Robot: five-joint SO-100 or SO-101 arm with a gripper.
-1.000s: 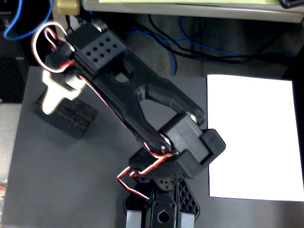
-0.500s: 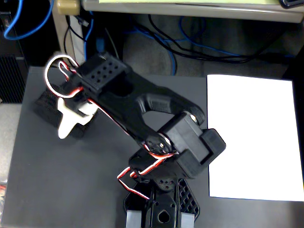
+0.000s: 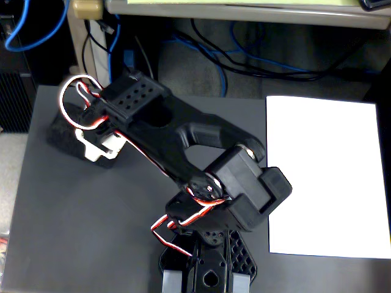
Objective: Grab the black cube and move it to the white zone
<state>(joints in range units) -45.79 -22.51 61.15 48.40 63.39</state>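
We find no readable text, label, brand, number or sign anywhere in the fixed view: the white paper sheet [image 3: 327, 177] is blank, and the black arm [image 3: 183, 137] and grey bench [image 3: 79, 220] carry no legible markings.

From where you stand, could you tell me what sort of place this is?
Probably a hobby or lab workbench: a dark grey table carries the black robot arm and a white paper sheet, and behind it loose blue and black cables hang under a desk edge.
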